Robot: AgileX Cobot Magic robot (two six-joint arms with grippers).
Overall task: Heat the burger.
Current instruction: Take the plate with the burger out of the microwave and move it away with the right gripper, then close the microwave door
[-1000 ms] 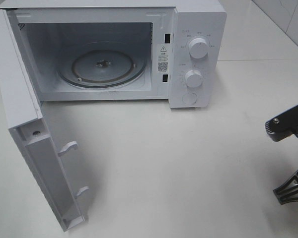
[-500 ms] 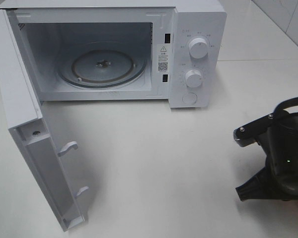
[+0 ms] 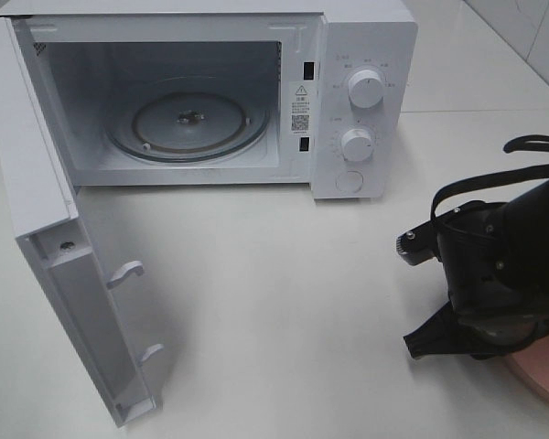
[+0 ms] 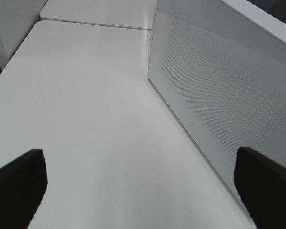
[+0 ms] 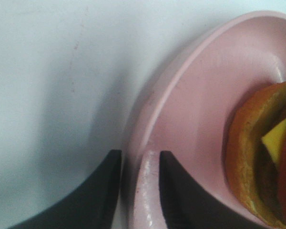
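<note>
White bench (image 3: pixel 284 302), right pincer (image 5: pixel 139 179) clamps the pink plate (image 5: pixel 200 90) rim; burger (image 5: pixel 264 152) looks golden-brown with yellow cheese; left pincer (image 4: pixel 143 186) gapes

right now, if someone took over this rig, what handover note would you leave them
Right claw: its two fingers sit on either side of the pink plate rim, close together, apparently clamped on it.
Left claw: open, holding nothing, beside the outer face of the microwave door.
The burger sits on the plate, at the table's right edge.
Done: the microwave is open, its turntable bare.
Left: lift plate with burger onto the turntable, shut the door, set the dials.
</note>
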